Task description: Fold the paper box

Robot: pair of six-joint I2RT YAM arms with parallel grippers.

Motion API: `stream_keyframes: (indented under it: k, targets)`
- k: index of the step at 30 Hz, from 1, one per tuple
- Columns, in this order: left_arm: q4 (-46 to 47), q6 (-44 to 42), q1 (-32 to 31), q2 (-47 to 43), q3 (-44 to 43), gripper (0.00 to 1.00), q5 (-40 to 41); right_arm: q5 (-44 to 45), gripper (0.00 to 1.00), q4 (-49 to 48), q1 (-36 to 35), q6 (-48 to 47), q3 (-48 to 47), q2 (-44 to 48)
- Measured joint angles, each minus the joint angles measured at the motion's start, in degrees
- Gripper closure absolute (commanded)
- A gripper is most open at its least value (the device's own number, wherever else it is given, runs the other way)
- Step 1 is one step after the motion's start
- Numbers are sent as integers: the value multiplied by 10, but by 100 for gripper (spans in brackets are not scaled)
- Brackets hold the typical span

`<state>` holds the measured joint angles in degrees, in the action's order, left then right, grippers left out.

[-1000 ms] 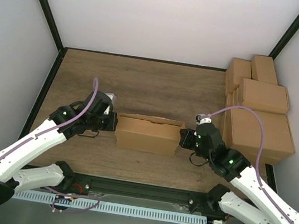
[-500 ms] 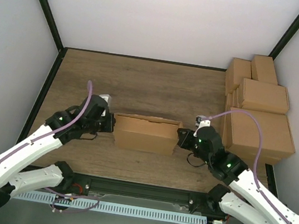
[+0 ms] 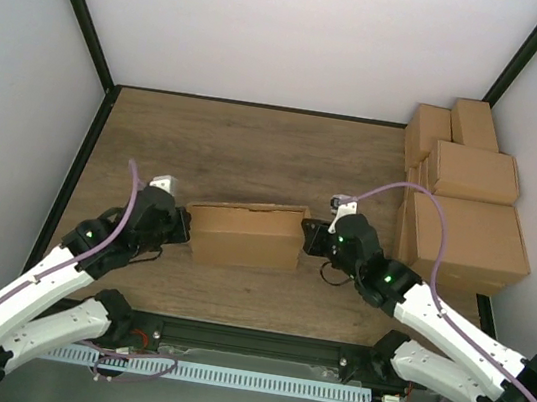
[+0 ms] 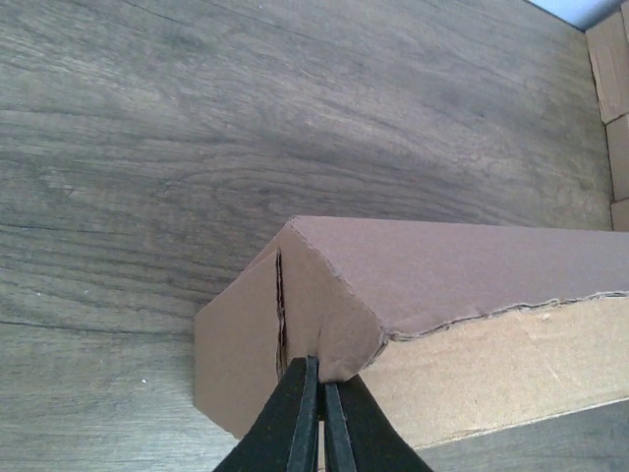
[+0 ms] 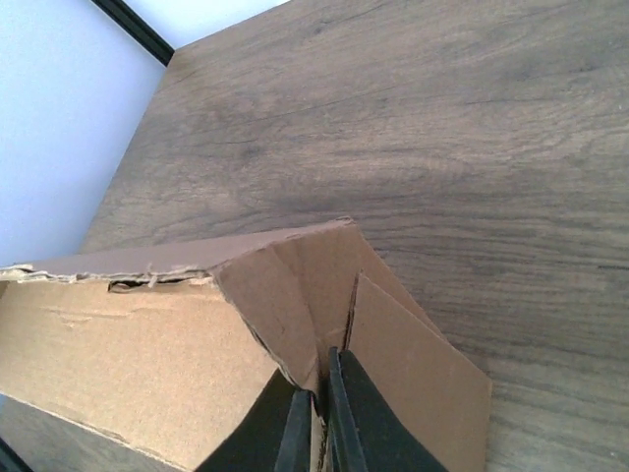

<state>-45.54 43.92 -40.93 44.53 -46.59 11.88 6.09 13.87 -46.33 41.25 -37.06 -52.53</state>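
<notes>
Left end effector [image 4: 318,393]: fingers closed tight, tips at the bottom corner of the paper box's [image 3: 243,233] left end wall. Can't tell if any card sits between them. A vertical slit shows in that end wall, so the side flap looks not fully seated.

The box is mid-surface [image 3: 256,149] between the two arms, slightly skewed with its left end nearer the bases. It is only partly folded, with the lid not closed. Can't tell if it rests flat or is a touch lifted.

Right end effector [image 5: 319,393]: closed thin on the right end flap, whose edge seems to run between the fingers. That flap stands splayed outward, and a small gap shows under the lid's ragged front edge.

Step in hand, my read: seat the end flaps and square the carton.
- Push each flap along its own crease, not across it.
- Match pressure from both ends, or the box will skew further.
- Avoid crushing the corners; the card looks soft at its torn edges.
- Stay clear of the finished cartons [image 3: 465,205] stacked well apart on the right.
</notes>
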Motion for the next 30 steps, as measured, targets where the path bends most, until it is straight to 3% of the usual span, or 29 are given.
stream_keyframes:
  k: [8,12,13,16,26,30]
  targets:
    - [27,15,0,-10,20,96,0,-10,77,4,0,-29,-8,-5]
    - [29,16,0,-10,20,96,-8,-21,64,41,-1,-40,-15,11]
    - [30,15,0,-10,20,96,-9,-23,59,53,-2,-43,-19,13]
    - [31,15,-1,-7,19,96,-18,-35,23,98,-7,-41,-26,14]
    - [48,8,-3,9,14,96,-63,-47,1,235,-12,-30,-112,-6]
    - [48,7,-4,12,10,96,-69,-31,0,252,-1,-22,-163,-20]
